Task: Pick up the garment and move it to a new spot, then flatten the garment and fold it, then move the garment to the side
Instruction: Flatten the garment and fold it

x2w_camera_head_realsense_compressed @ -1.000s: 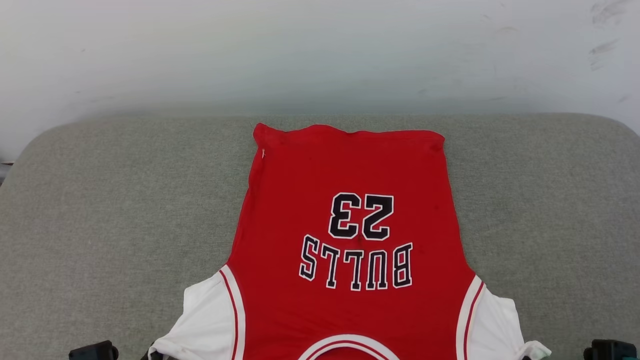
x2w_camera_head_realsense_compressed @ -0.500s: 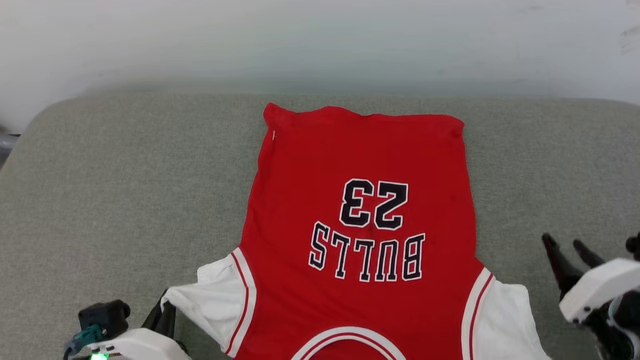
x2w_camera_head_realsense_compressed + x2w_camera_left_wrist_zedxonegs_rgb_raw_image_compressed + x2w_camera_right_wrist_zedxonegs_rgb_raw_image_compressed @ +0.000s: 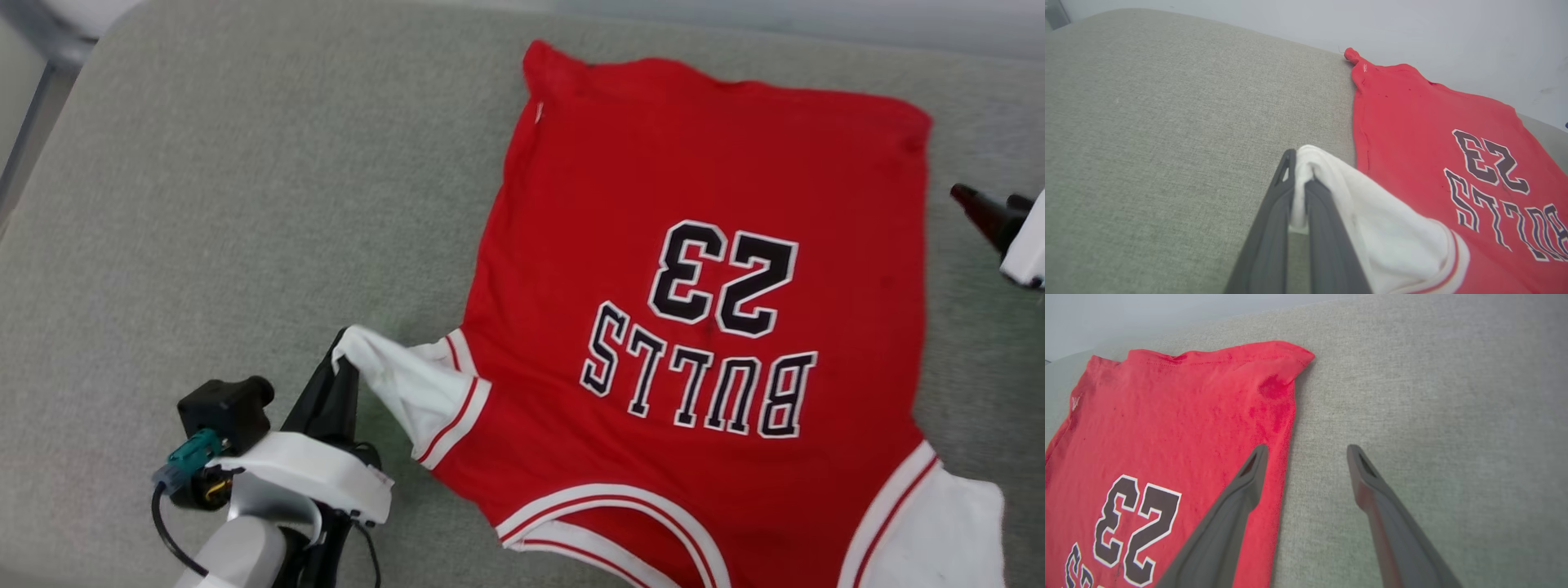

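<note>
The garment (image 3: 710,188) lies print-up on the grey table (image 3: 204,204), spread from the middle toward four o'clock. At seven o'clock the left pincer (image 3: 341,347) is clenched on its bunched white sleeve (image 3: 404,384). At three o'clock the right pincer (image 3: 1308,451) hangs released by the red side edge.

1. The left gripper (image 3: 336,359) has lifted into sight, the white sleeve (image 3: 404,388) pinched between its jaws and pulled up into a peak.
2. The right gripper (image 3: 1307,451) has gone from beside the other sleeve (image 3: 939,527) towards the shirt (image 3: 702,155)'s far end; its jaws stand apart, the shirt's edge at one jaw.
</note>
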{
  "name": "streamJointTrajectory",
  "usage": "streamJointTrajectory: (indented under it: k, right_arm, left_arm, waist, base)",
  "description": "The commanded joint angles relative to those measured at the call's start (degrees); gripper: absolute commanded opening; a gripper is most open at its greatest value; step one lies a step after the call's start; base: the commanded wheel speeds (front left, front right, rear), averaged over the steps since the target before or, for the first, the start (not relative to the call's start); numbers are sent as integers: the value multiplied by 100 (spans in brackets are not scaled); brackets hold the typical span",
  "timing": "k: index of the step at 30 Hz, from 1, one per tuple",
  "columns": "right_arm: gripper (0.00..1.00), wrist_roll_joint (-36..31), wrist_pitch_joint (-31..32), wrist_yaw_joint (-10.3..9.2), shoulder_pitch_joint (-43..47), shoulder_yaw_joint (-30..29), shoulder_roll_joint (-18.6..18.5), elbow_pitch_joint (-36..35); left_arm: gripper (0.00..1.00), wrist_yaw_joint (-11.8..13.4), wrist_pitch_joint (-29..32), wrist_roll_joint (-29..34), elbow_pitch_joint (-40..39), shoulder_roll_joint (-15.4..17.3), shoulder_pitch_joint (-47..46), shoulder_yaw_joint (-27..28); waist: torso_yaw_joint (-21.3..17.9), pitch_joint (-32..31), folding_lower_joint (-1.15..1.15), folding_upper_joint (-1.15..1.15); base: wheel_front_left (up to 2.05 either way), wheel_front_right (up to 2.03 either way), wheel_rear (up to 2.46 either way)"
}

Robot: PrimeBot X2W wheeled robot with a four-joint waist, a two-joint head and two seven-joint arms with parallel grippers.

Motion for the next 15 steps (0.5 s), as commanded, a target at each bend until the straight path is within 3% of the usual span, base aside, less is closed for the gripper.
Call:
streamJointTrajectory:
  k: [1, 9, 15]
  right_arm:
    - [100, 7, 157, -3, -267, 35, -90, 101]
    - [100, -374, 621, -3, -1279, 82, -338, 551]
    - [100, -566, 976, -3, -1399, 126, -295, 1055]
  left_arm:
    - [0, 18, -34, 71, -93, -58, -147, -30]
    - [0, 43, -139, 327, -534, -199, -396, -220]
    - [0, 52, -200, 437, -742, -256, -474, -301]
  waist:
    - [374, 404, -2, 0]
    - [771, 959, -2, 0]
    - [898, 1209, -2, 0]
  base:
    - [0, 0, 0]
    - [0, 0, 0]
    - [0, 0, 0]
